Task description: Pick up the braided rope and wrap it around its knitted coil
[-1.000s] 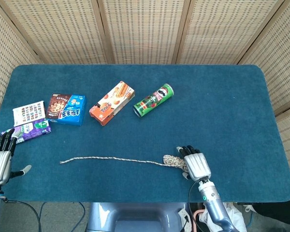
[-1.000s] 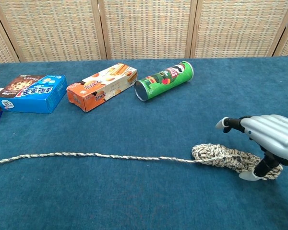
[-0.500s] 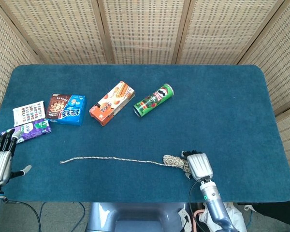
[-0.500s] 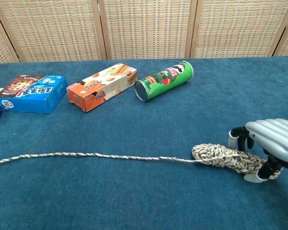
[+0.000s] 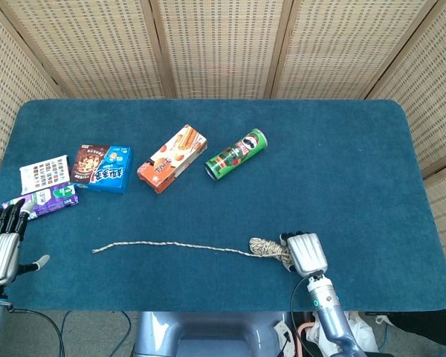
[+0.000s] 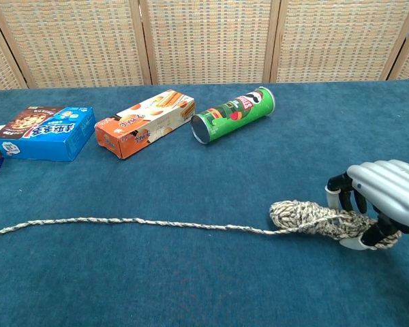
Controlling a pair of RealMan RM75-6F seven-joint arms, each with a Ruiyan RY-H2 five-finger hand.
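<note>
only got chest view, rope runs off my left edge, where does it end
Observer: The braided rope ends on the table, its free tip lying short of the left edge.
Operator: wheres the left hand
Observer: The left hand is at the table's left edge, holding nothing, apart from the rope's tip.
Operator: anything near it
Observer: A purple packet lies just beyond its fingers.

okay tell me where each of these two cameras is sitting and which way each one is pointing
Head view: high up, looking down on the blue cloth table; both metal hands show, left hand idle, right hand on the knitted beige coil.
Chest view: low, facing forward across the table; only the right hand shows.
Shared: coil, braided rope, green crisp tube.
</note>
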